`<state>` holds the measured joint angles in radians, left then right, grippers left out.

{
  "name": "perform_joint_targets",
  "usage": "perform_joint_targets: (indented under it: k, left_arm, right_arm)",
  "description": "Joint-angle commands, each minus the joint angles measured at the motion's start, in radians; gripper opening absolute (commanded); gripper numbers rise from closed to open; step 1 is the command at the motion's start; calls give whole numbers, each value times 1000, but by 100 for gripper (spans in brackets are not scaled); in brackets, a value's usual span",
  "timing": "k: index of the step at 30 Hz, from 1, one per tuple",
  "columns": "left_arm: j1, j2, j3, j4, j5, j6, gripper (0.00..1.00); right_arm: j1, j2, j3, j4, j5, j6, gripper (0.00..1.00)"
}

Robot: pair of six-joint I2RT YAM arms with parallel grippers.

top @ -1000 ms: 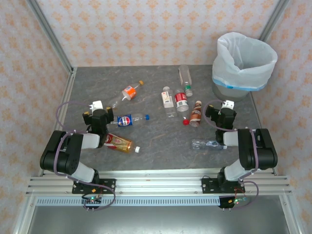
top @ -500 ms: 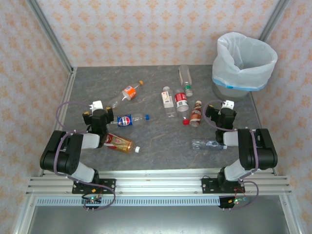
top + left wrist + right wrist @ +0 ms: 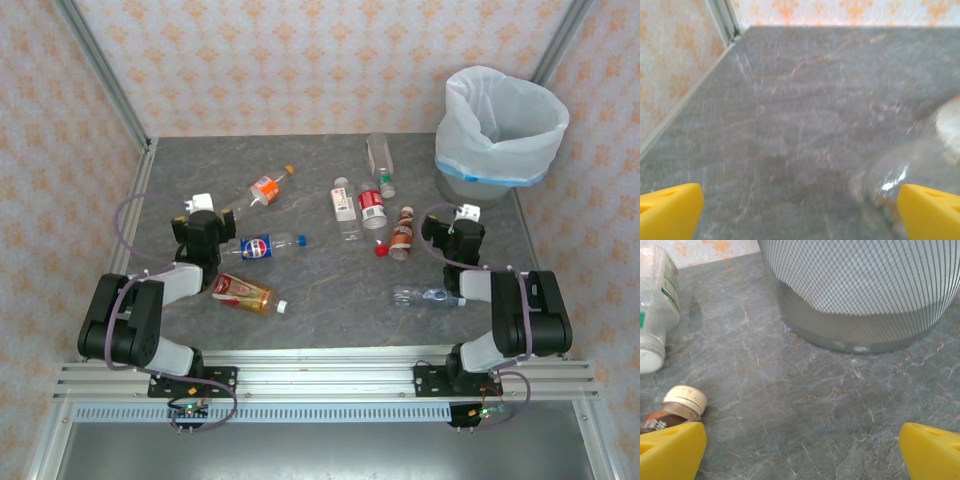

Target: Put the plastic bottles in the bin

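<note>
Lying scattered left of the bin (image 3: pixel 490 168), the plastic bottles (image 3: pixel 262 246) all wait on the table (image 3: pixel 330 300), none visibly inside yet, so your left gripper (image 3: pixel 800 202) and right gripper (image 3: pixel 800 445) stand spread wide and empty, ready to pick. Since a second ago, the left has pushed forward toward the orange-labelled bottle (image 3: pixel 264 187).
</note>
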<state>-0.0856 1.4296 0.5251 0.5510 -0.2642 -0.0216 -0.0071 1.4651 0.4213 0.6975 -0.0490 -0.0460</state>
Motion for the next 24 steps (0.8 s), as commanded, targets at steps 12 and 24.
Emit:
perform_joint_targets:
  k: [12, 24]
  left_arm:
    - [-62, -289, 269, -831, -247, -475, 100]
    - [-146, -409, 368, -1406, -4, -883, 100]
  right_arm:
    - [8, -267, 101, -344, -7, 222, 99]
    - [10, -325, 30, -299, -80, 434, 99]
